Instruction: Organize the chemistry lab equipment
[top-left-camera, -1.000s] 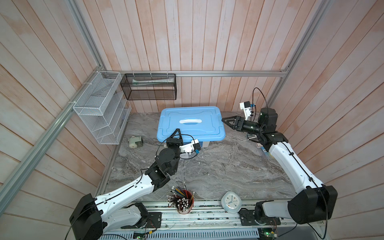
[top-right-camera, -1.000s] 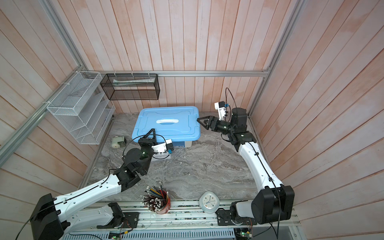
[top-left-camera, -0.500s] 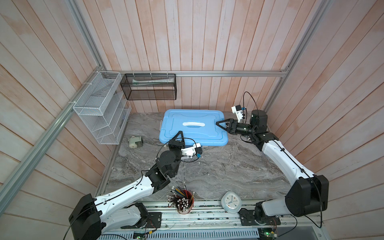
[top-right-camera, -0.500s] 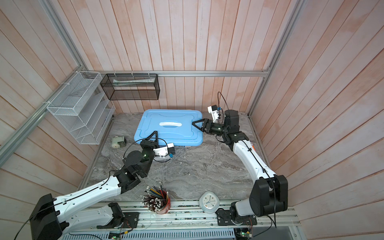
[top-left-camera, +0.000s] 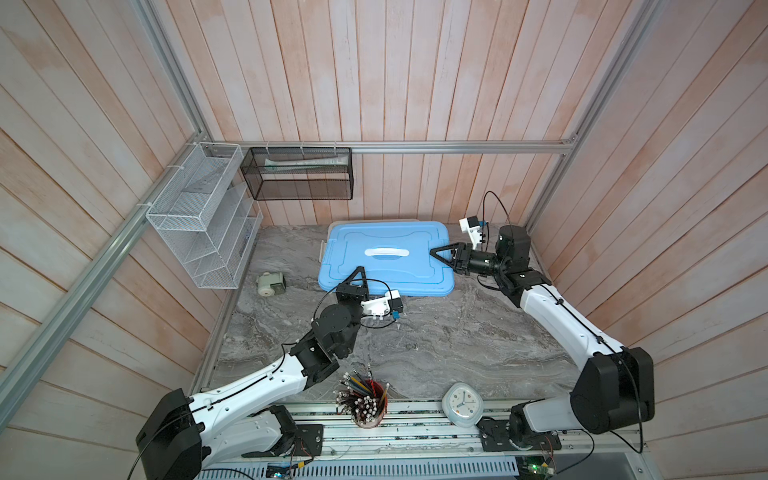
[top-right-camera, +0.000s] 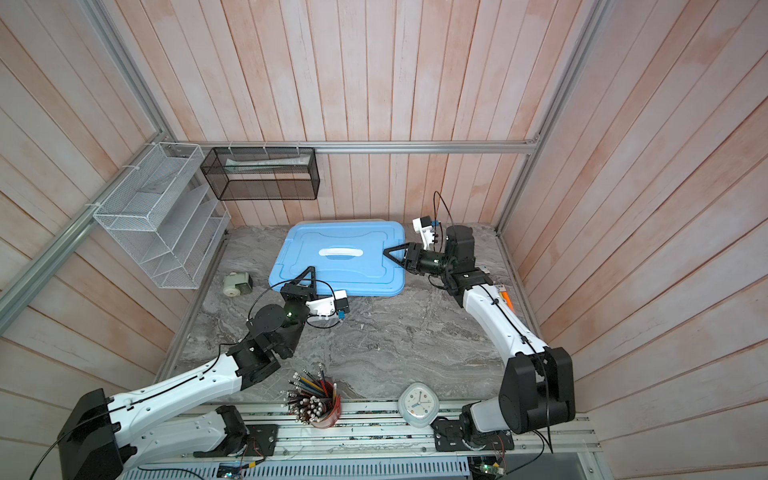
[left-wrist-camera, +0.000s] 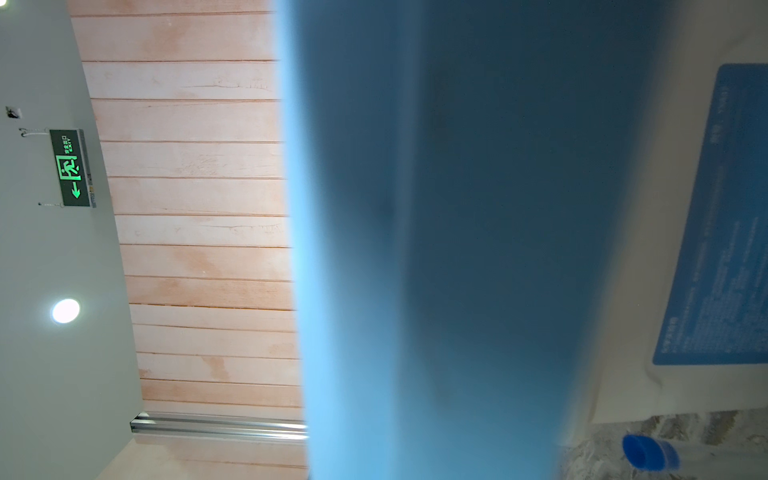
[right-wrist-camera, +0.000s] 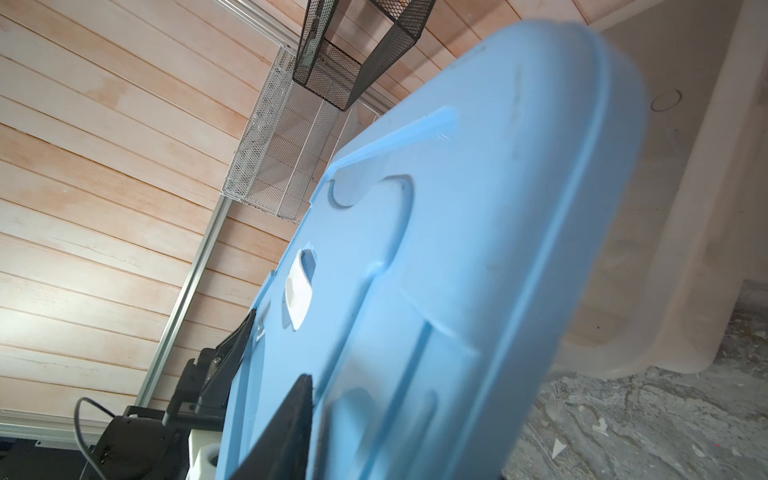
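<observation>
A blue lid (top-left-camera: 415, 270) (top-right-camera: 361, 272) with a white handle lies askew over a pale translucent bin (top-left-camera: 374, 220). My left gripper (top-left-camera: 360, 272) (top-right-camera: 309, 272) is shut on the lid's front left edge, and the lid (left-wrist-camera: 457, 208) covers the middle of the left wrist view. My right gripper (top-left-camera: 434, 250) (top-right-camera: 385, 252) straddles the lid's right edge. One black finger (right-wrist-camera: 286, 428) stands just off the lid's top (right-wrist-camera: 478, 249), and the other is hidden beneath. A blue-capped clear piece (left-wrist-camera: 648, 453) shows low by the bin's wall (left-wrist-camera: 623, 395). Other lab equipment is hidden.
A white mesh rack (top-left-camera: 199, 216) and a black mesh basket (top-left-camera: 297, 172) hang on the back left walls. A small grey-green device (top-left-camera: 270, 284) sits left of the bin. A red cup of pencils (top-left-camera: 365, 401) and a white clock (top-left-camera: 462, 405) stand at the front edge.
My right gripper moved left from beside the lid onto its right edge, and its jaws narrowed. The lid and my left gripper shifted slightly toward the front.
</observation>
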